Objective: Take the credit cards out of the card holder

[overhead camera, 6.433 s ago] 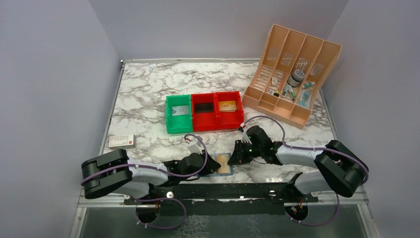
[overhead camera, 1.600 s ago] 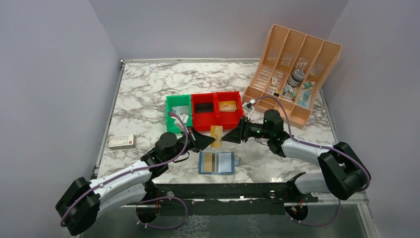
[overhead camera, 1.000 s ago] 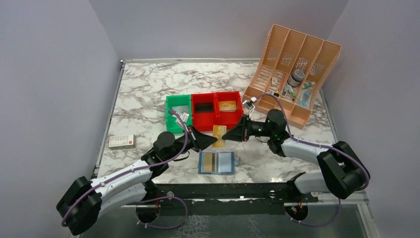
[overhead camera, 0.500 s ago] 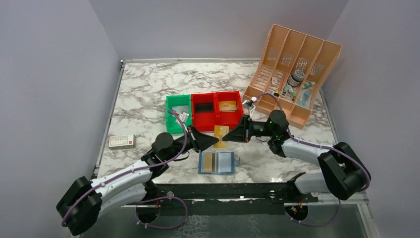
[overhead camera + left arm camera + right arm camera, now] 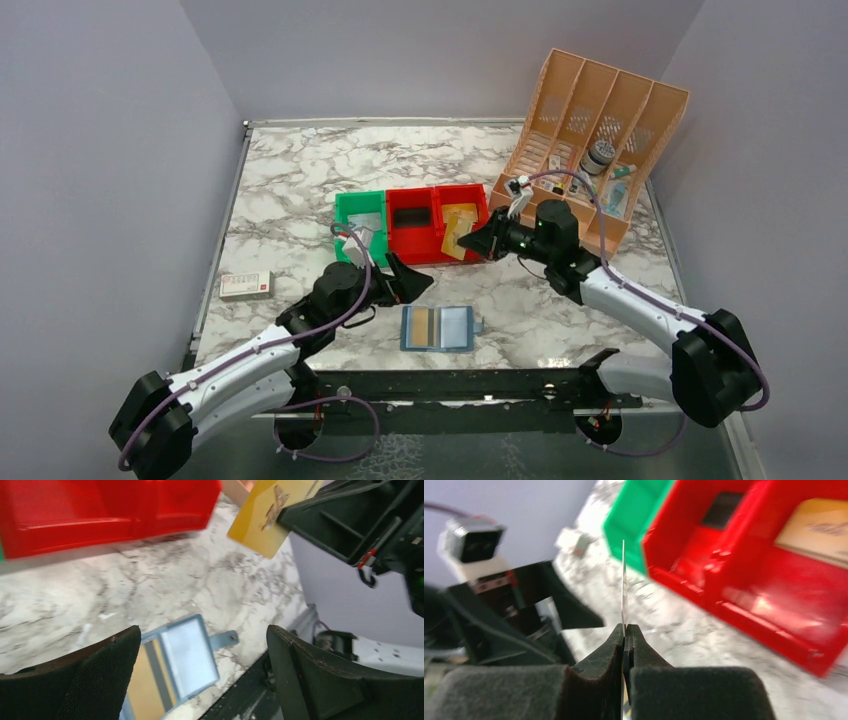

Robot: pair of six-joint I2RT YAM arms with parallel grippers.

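Observation:
The blue card holder lies open and flat on the marble near the front edge, with a tan card in its left panel. It also shows in the left wrist view, card holder. My right gripper is shut on a tan-gold credit card, held tilted in the air in front of the right red bin. The right wrist view shows that card edge-on between my shut right gripper. My left gripper stands wide open and empty, left of the held card and above the holder.
A green bin with a pale card and two red bins stand in a row behind the holder; the right one holds a tan card. A white-and-red box lies at the left. A peach divided rack stands back right.
My left gripper opened and let go of the tan-gold card, drawing back a little. My right gripper, shut on the card, carried it up and back toward the right red bin.

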